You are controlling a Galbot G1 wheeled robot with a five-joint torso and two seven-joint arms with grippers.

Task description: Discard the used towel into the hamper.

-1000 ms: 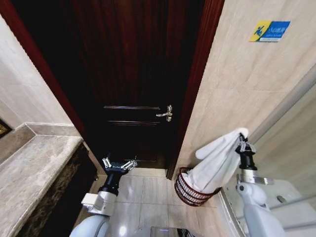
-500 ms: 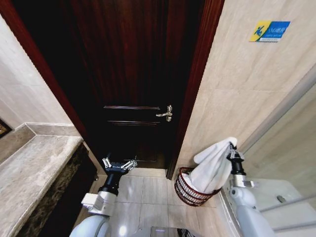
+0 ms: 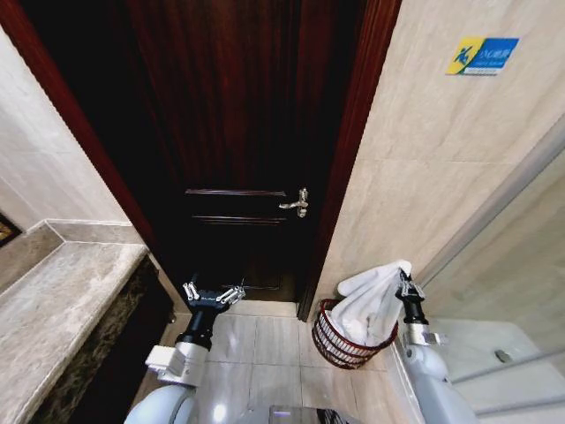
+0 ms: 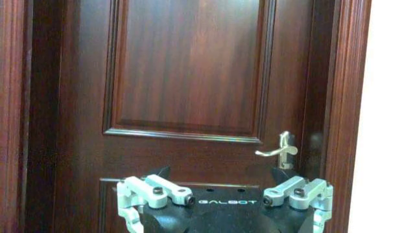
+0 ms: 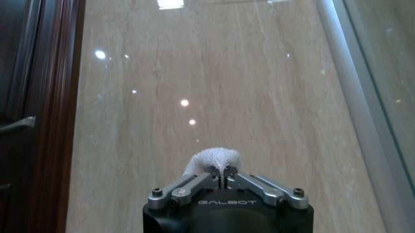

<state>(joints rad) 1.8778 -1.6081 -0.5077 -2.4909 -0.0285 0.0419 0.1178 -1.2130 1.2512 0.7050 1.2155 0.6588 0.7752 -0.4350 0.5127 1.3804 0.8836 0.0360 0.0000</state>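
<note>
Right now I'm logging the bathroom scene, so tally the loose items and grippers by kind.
Towels: 1, white towel, pinched by the right gripper
Hampers: 1, hamper
Grippers: 2, including the open left gripper
Total: 4

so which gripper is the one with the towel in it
The right gripper, shut on the white towel above the hamper by the wall. The left gripper is open and holds nothing, facing the dark door.

- A bathroom: beige stone-look wall tiles (image 3: 415,168) and glossy floor tiles (image 3: 256,353).
- Dark wooden door (image 3: 238,132) with lever handle (image 3: 296,204).
- Marble-look counter (image 3: 53,309), glass panel (image 3: 512,256), blue caution sign (image 3: 481,55).
</note>
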